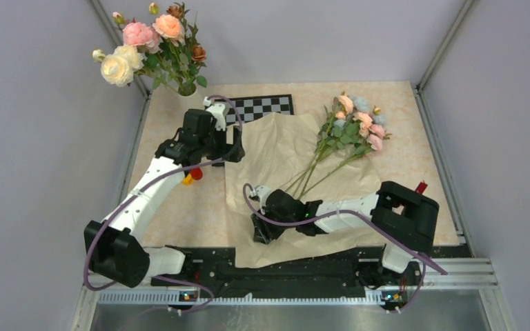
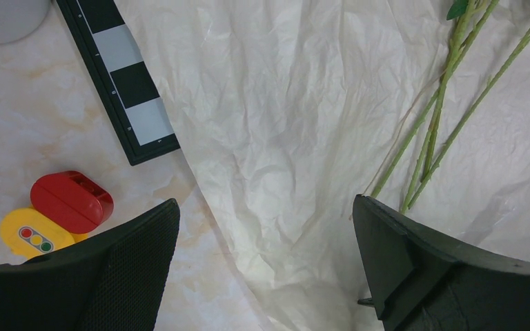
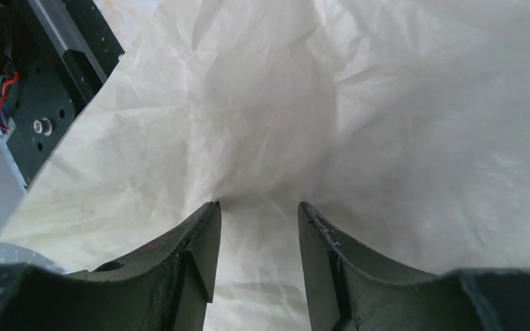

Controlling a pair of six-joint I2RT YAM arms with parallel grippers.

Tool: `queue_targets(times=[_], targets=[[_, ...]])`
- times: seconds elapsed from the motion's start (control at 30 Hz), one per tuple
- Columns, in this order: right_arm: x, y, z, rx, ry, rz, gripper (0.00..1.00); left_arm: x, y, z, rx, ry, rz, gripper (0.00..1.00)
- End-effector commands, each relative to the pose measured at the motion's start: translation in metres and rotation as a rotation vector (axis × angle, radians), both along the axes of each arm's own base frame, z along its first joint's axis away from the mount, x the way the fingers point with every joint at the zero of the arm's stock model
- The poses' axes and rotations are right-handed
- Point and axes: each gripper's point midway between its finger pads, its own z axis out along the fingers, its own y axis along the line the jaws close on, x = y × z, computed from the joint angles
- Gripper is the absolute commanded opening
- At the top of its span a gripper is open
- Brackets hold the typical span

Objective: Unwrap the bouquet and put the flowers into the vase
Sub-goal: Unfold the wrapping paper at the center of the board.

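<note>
Seen from above, the paper (image 1: 276, 145) lies unfolded and crinkled across the middle of the table (image 1: 179, 214), its near edge hanging over the arms' base rail.

The flowers (image 1: 355, 124) lie loose on the paper's far right part. Their pink, peach and pale blue blooms point to the back right, and their thin green stems run down toward the paper's centre.

The right claw (image 1: 258, 233) is low over the near part of the paper, just past the stem ends and well apart from the blooms. In its wrist view the claw (image 3: 259, 207) has its jaws a narrow gap apart, tips down at the paper (image 3: 262, 83), which creases toward that gap. No stem is between them.

The left claw (image 1: 238, 148) sits over the paper's left edge, beside a chessboard (image 1: 266, 105). In its wrist view the claw (image 2: 266, 276) is spread wide and holds nothing. The stems (image 2: 442, 117) pass just beyond its right finger. A red and yellow toy (image 2: 62, 207) rests on the bare table by the other finger.

Larger roses (image 1: 145, 45) stand at the back left corner.
</note>
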Motion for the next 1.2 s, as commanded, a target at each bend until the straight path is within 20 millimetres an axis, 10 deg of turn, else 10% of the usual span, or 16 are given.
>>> queue_targets(times=[0.0, 0.83, 1.17], targets=[[-0.015, 0.021, 0.008, 0.016, -0.032, 0.091, 0.46, 0.002, 0.000, 0.013, -0.024, -0.048, 0.012, 0.99], [-0.051, 0.005, -0.004, -0.069, -0.040, 0.125, 0.45, 0.000, -0.001, 0.016, -0.034, -0.051, 0.008, 0.99], [-0.033, 0.010, 0.078, 0.109, -0.150, 0.032, 0.56, 0.000, 0.002, 0.019, -0.028, -0.074, 0.019, 0.99]])
